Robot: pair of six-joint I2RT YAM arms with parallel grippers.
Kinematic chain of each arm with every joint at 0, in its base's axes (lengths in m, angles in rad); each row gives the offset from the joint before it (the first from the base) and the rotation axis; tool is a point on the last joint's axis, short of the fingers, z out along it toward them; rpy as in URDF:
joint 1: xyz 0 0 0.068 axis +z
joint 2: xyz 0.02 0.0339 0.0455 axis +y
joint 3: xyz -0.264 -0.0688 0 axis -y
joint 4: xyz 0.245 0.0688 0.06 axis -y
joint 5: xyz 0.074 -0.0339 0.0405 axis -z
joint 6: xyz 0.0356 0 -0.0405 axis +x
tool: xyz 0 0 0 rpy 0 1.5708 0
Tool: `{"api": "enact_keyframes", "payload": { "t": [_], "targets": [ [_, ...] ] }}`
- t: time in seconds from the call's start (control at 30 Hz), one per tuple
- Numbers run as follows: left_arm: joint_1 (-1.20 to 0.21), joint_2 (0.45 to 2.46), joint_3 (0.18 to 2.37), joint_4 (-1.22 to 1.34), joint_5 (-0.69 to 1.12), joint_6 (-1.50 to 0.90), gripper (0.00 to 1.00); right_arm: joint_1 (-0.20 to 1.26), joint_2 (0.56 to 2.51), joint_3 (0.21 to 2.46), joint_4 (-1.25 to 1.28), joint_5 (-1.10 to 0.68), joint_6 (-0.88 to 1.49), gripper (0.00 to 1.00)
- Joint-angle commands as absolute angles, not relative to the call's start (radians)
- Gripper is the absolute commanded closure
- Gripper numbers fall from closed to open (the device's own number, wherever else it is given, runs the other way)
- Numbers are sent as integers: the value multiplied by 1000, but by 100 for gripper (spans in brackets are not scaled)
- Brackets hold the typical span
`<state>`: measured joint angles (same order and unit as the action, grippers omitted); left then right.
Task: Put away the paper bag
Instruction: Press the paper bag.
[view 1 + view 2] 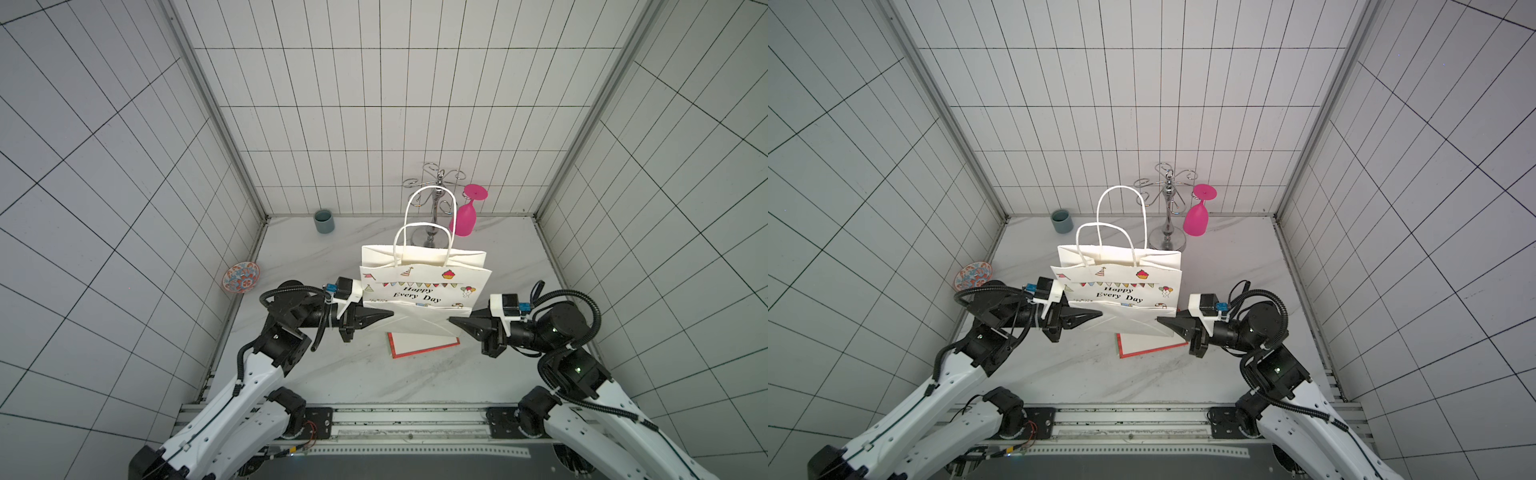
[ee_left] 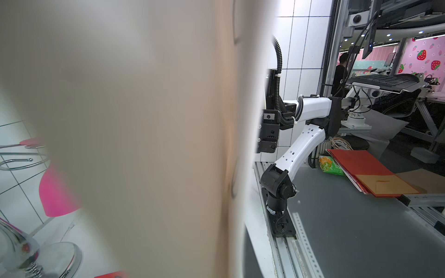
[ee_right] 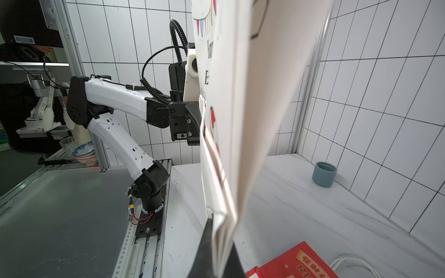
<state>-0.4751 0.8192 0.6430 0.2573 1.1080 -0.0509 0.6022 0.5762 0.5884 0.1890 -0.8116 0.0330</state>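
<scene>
Standing upright near the middle of the counter (image 1: pixel 332 370), a white paper bag (image 1: pixel 424 286) is pinched at its bottom corners: left pincer (image 1: pixel 390 314) clamped on one, right pincer (image 1: pixel 452 320) on the other.

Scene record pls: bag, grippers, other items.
paper bag: upright, handles up, mouth open
left gripper: shut on its lower corner
right gripper: shut on the opposite lower corner
beneath: red bag, lying flat
back: grey cup; pink goblet hanging inverted on chrome rack
left wall: patterned dish, leaning
</scene>
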Motion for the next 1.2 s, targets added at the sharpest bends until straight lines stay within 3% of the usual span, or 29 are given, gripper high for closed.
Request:
{"api": "enact_keyframes", "payload": {
  "t": [0.0,0.1,0.2,0.4,0.47,0.53,0.63,0.77,0.93,0.97,1.0,1.07,1.17],
  "targets": [
    [-480,830,614,197,1100,8,100,601,602,615,295,-844,72,76],
    [-476,839,611,201,1106,7,100,601,616,621,325,-838,74,82],
    [-475,837,608,187,1105,22,100,601,628,629,330,-828,65,100],
    [-469,837,603,172,1096,37,100,600,640,630,350,-842,79,100],
    [-466,836,602,167,1092,41,100,601,633,635,350,-822,81,86],
    [-462,833,601,166,1087,43,100,601,624,638,346,-814,75,84],
    [-457,829,599,165,1083,38,100,601,608,649,315,-793,54,86],
    [-457,830,599,166,1083,35,100,599,596,664,290,-784,30,100],
    [-455,827,598,165,1083,34,100,600,600,679,287,-794,29,99],
    [-454,827,596,165,1083,36,100,599,602,683,286,-788,29,88],
    [-454,827,597,165,1083,36,100,599,601,687,285,-781,29,84],
    [-454,827,594,164,1083,37,100,599,603,697,283,-779,22,84],
    [-453,828,594,164,1083,38,100,599,610,713,282,-783,18,92]
  ]
}}
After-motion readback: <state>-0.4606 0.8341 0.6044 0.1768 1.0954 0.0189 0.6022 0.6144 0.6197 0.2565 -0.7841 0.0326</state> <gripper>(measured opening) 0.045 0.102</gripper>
